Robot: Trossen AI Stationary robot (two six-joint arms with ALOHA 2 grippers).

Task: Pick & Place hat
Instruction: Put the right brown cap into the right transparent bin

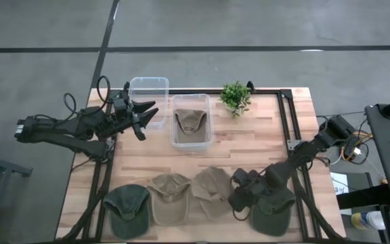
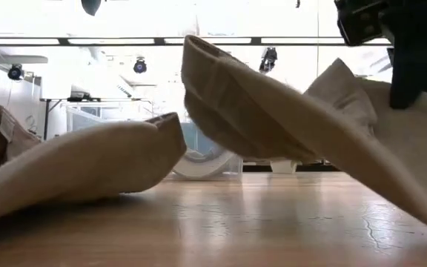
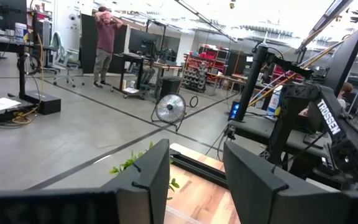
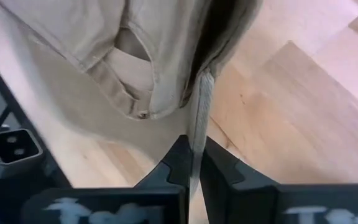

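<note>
Several hats lie in a row along the table's near edge: a dark green one [image 1: 127, 209], a tan one [image 1: 168, 196], a second tan one [image 1: 212, 191] and an olive one [image 1: 274, 211]. Another tan hat [image 1: 190, 122] lies in a clear bin [image 1: 191, 141]. My right gripper [image 1: 237, 196] is shut on the second tan hat [image 4: 135, 56], between it and the olive hat. My left gripper [image 1: 143, 116] is open and empty, in the air by an empty clear bin [image 1: 148, 91] at the far left. My right gripper pinches a thin edge of the second tan hat [image 4: 201, 106] between its two fingers [image 4: 219, 171]; it looks like the brim seen edge-on. The fingers come at it from the table's right side, slanting down. In the low view the hat [image 2: 258, 104] stands tilted, one side raised.
A small potted plant [image 1: 235, 96] stands at the far edge, right of the bins. A black frame rail [image 1: 291, 122] runs along the table's right side. Bare wood lies between the bins and the row of hats.
</note>
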